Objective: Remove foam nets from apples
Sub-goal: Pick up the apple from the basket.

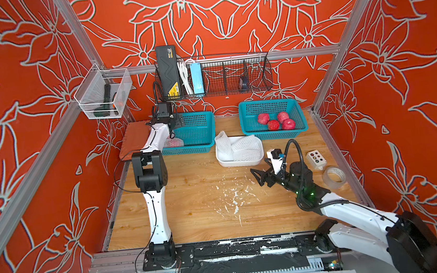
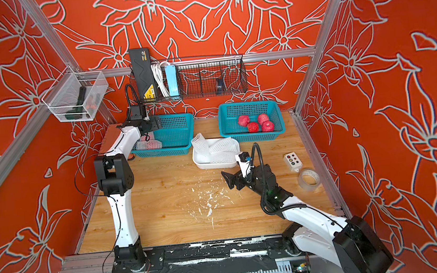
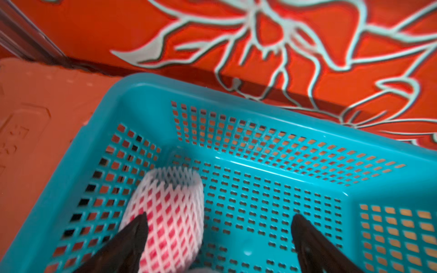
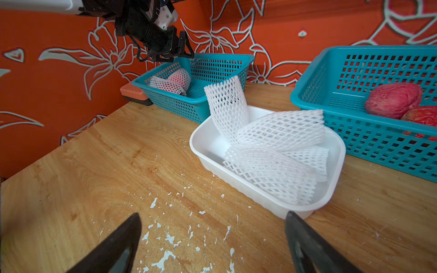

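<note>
- In both top views, four bare apples (image 1: 273, 125) are seen in the right basket (image 1: 274, 136), empty nets (image 1: 243, 147) in the white tray (image 1: 239, 163), and netted apples (image 1: 172, 143) in the left basket (image 1: 199, 146). The right gripper (image 1: 256, 176) stands wide open and empty above the crumb-strewn surface (image 1: 190, 200), near the tray.
- In the left wrist view, the left gripper (image 3: 220, 218) is shown wide open over the left basket, with nothing held; one finger (image 3: 132, 236) overlaps a netted apple near the side wall, the other is well clear. If closed from here, the apple would probably be caught off-centre and shoved or rolled, or only foam pinched and torn.
- In the right wrist view, two netted apples are seen lying together; the neighbour could be knocked. An apple lifted by its net alone might slip out and drop.
</note>
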You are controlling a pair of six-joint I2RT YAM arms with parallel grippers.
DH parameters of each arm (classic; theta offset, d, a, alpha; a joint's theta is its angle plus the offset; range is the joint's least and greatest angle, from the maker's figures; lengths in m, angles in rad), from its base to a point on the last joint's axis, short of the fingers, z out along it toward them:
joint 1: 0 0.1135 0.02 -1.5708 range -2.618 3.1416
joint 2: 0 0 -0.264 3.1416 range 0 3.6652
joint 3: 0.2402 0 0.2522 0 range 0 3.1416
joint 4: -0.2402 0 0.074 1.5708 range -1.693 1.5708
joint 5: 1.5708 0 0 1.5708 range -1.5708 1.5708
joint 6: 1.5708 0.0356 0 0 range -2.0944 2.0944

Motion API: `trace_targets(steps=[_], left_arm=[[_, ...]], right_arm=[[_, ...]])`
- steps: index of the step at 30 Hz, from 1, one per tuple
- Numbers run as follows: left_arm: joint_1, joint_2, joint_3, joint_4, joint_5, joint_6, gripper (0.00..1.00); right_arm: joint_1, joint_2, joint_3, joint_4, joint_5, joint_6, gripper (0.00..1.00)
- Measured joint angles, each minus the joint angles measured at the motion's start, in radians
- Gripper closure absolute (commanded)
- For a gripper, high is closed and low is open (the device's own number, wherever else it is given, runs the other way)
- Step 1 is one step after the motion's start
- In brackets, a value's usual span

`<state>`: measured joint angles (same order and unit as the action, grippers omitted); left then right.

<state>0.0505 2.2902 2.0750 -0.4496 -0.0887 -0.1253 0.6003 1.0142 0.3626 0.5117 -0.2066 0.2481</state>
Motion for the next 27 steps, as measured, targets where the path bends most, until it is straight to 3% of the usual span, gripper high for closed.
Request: trace_targets(steps=[6, 13, 21, 27], left_arm=[[0.017, 0.037, 0.049, -0.028, 0.007, 0.076, 0.08], [0.03, 0.038, 0.042, -0.02, 0.004, 0.116, 0.17], [0.03, -0.151, -0.34, 0.156, 0.023, 0.117, 0.13], [0.032, -0.202, -0.349, 0.213, 0.021, 0.145, 0.13]], right_arm=[[0.001, -0.017, 0.0, 0.001, 0.009, 0.0, 0.05], [0.002, -0.021, 0.0, -0.003, 0.023, 0.0, 0.05], [0.003, -0.01, 0.0, -0.002, 0.027, 0.0, 0.05], [0.003, 0.007, 0.0, -0.003, 0.027, 0.0, 0.05]])
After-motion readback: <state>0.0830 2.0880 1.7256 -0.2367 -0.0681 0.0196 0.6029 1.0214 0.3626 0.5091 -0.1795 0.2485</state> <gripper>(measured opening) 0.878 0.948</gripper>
